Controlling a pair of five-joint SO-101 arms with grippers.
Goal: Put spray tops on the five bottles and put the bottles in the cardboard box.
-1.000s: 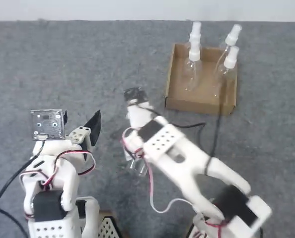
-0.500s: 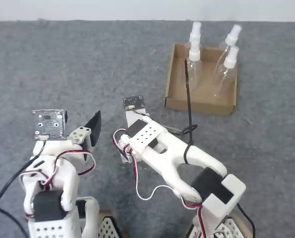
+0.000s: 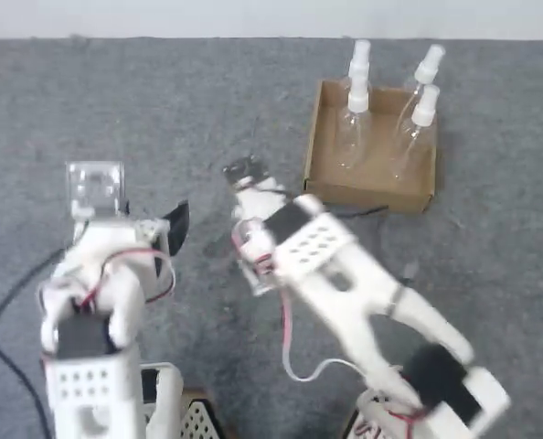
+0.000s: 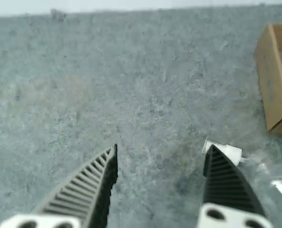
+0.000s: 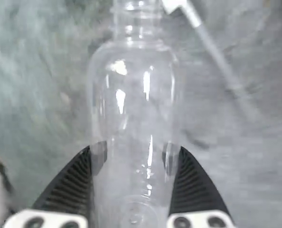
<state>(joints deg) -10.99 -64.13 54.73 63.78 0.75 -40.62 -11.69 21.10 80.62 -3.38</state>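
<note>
Bottle (image 5: 131,114) of clear plastic was pinched in my right hand (image 5: 135,153); my left hand (image 4: 162,150) hung spread.

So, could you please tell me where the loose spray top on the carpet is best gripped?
Take the spray top by its white head, not the thin dip tube, which looks too slim to pinch firmly. It lies flat on the carpet by the open neck of the bottle in the right gripper, so probably come down from above, fingers across the head.
</note>
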